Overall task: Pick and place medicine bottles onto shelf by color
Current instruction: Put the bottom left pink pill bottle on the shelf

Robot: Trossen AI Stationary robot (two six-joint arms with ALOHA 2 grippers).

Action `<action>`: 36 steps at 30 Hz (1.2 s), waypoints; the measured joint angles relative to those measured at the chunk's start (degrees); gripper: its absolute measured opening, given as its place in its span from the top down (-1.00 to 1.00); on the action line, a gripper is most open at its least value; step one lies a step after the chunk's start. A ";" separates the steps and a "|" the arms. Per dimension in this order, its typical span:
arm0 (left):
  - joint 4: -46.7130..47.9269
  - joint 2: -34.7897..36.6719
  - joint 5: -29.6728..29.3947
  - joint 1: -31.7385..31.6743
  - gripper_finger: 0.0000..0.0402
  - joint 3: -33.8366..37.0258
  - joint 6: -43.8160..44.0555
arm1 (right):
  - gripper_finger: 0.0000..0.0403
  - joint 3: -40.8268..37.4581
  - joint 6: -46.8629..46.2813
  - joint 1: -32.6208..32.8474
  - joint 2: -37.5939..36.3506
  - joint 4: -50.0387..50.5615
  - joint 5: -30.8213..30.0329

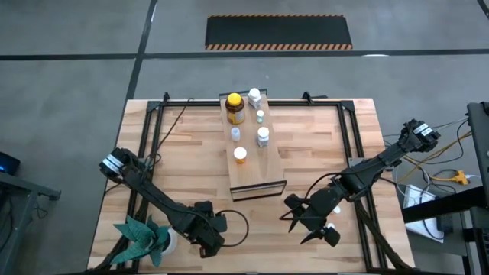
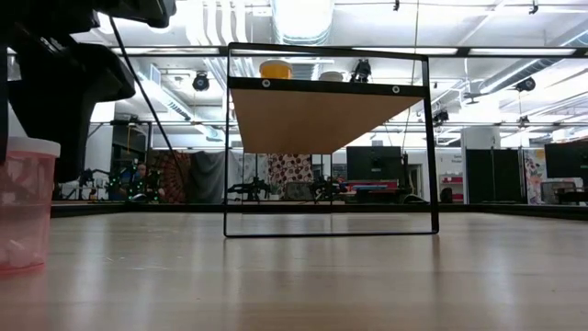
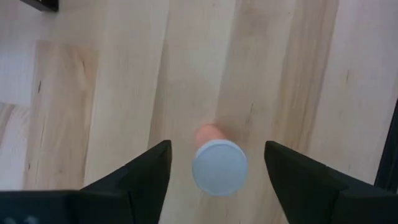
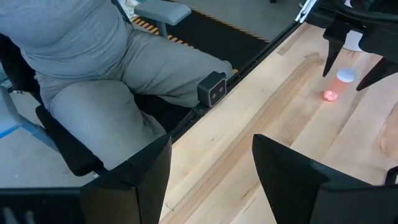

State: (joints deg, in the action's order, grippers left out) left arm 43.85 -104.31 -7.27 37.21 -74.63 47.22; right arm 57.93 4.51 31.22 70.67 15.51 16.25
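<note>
The shelf (image 1: pixel 256 164) is a long light-wood board in a black frame at the table's middle. Several bottles stand on it: an amber one with a yellow cap (image 1: pixel 235 108), white ones (image 1: pixel 263 136) and a white-capped orange one (image 1: pixel 240 154). My left gripper (image 3: pixel 217 145) is open and points down over a white-capped pink bottle (image 3: pixel 219 167), which stands upright on the table. Its fingers stand on either side of the bottle without touching it. The bottle also shows in the low view (image 2: pixel 23 202). My right gripper (image 1: pixel 299 223) is open and empty, near the shelf's near right corner.
A green paper plant (image 1: pixel 144 238) stands at the near left corner, close to my left arm. A person in grey (image 4: pixel 93 68) sits just off the table's near edge, beside a small camera (image 4: pixel 213 89). Bare wood lies between the two grippers.
</note>
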 joint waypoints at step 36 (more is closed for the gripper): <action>38.99 1.01 8.67 -10.74 0.50 -35.77 -9.48 | -0.07 0.00 1.53 0.00 -0.02 1.81 0.00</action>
State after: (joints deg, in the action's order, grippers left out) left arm 82.84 -103.31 1.40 26.47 -110.40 37.74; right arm 57.93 6.04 31.22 70.65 17.32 16.25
